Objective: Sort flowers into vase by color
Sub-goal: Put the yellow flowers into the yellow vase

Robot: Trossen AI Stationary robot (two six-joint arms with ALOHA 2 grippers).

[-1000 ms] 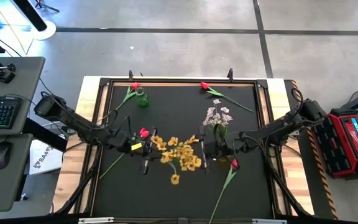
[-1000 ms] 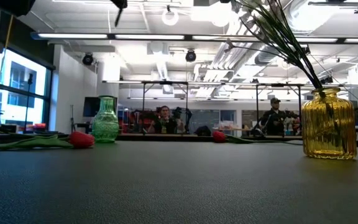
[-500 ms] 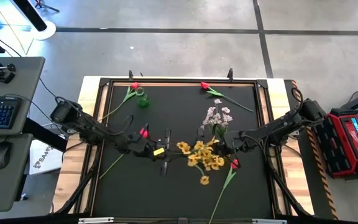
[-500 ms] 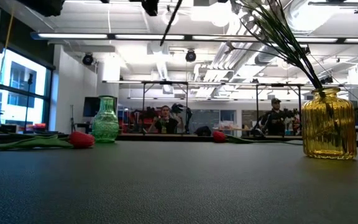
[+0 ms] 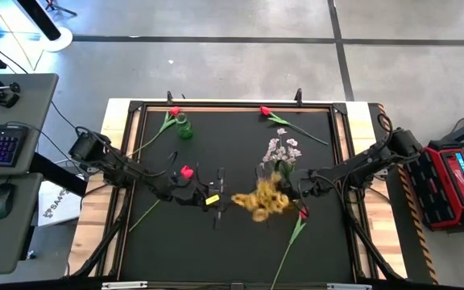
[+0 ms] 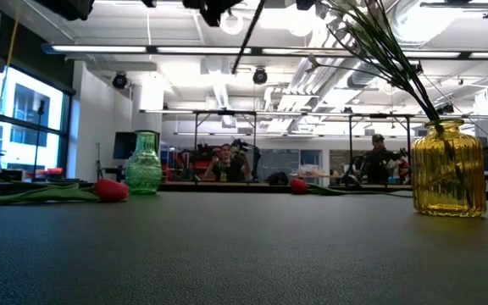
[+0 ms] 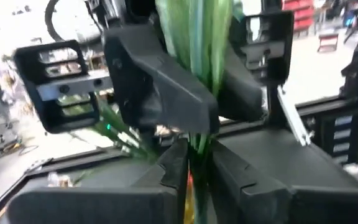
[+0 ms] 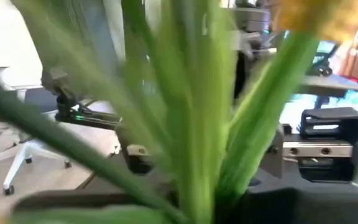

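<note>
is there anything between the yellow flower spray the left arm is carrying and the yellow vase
No. The white-pink blossom spray already stands in the yellow vase, and the right gripper is at the yellow spray's stems. The left gripper holds the yellow spray close by.

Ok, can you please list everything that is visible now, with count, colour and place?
tulips: four, red, lying on the table, two far, two nearer the arms
yellow spray: one, yellow, in the air over mid-table
white-pink spray: one, pale, standing in the yellow vase
yellow vase: one, amber glass, right of centre
green vase: one, green glass, far left, beside a tulip
table: one, black
people: two, in the room behind
left gripper: dark, shut on the yellow spray's stems
right gripper: dark, at the yellow spray's stems
</note>
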